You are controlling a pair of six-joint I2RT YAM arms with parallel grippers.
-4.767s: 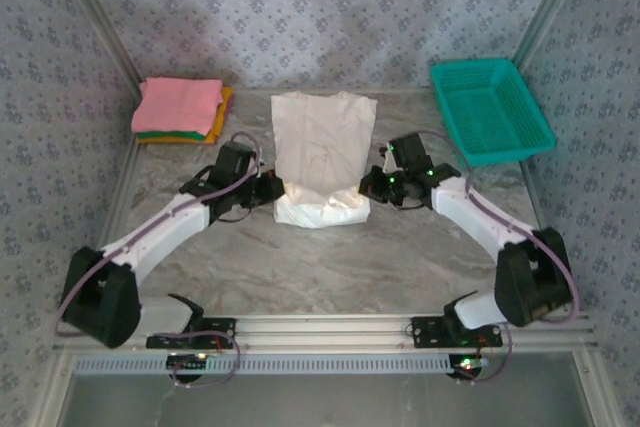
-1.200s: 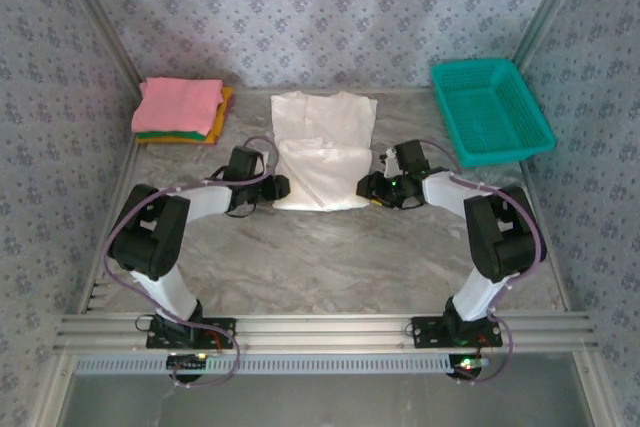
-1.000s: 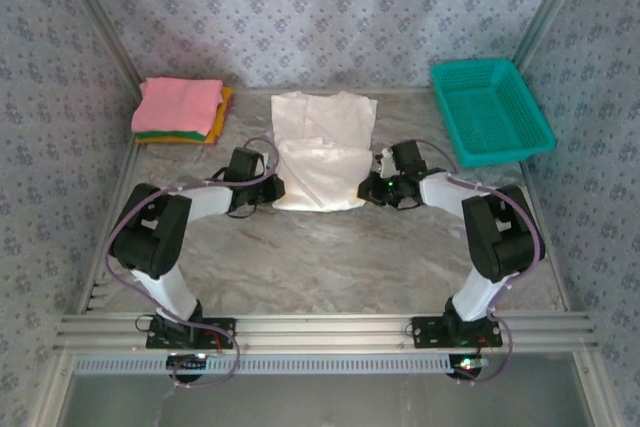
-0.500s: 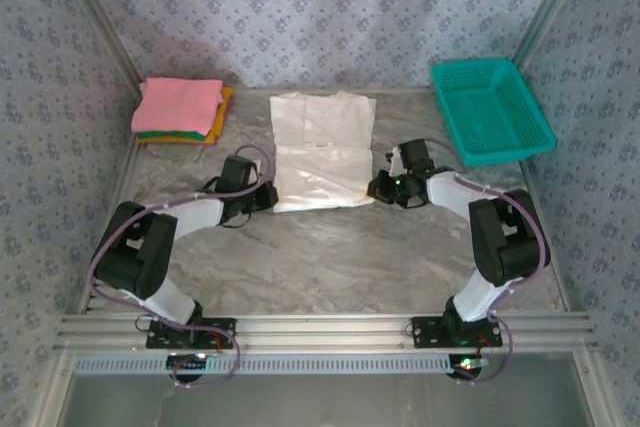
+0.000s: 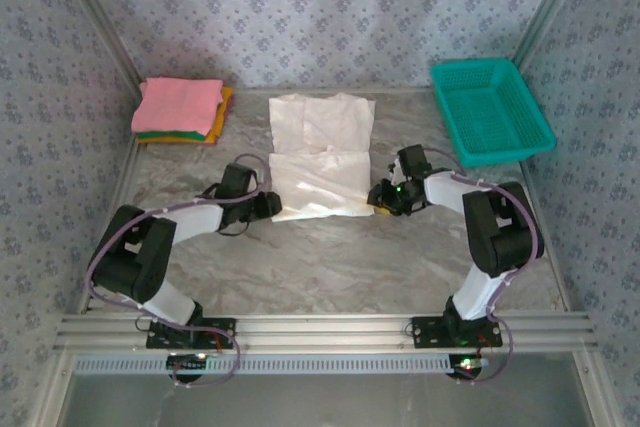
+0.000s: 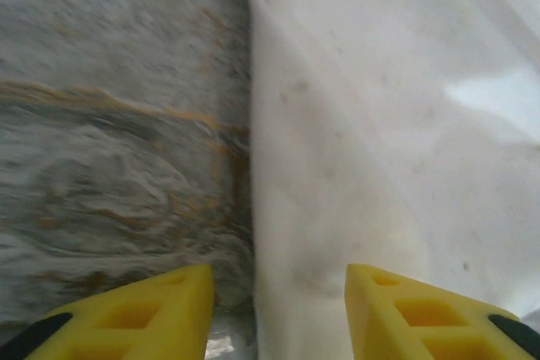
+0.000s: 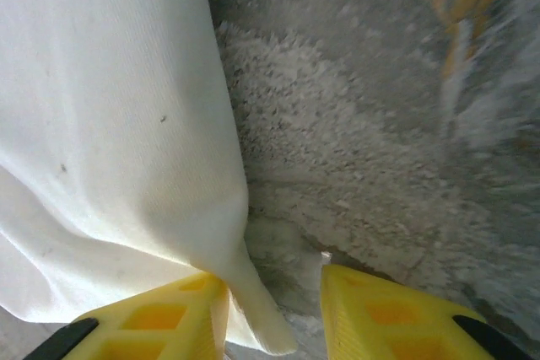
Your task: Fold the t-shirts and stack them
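While both tools sit spread at the near corners of the white t-shirt (image 5: 322, 162), a snag is your main risk.
Your left tool (image 6: 278, 297) straddles the shirt's left edge, pinching nothing. Your right tool (image 7: 274, 288) is also spread, with a loose cloth corner between its fingers. Pull away low and that corner may drag and undo the fold, so lift first. The shirt lies mid-tabletop (image 5: 330, 257), near part doubled over. The folded stack (image 5: 180, 110) sits far left and the basket (image 5: 490, 110) far right, with bare room nearer you.
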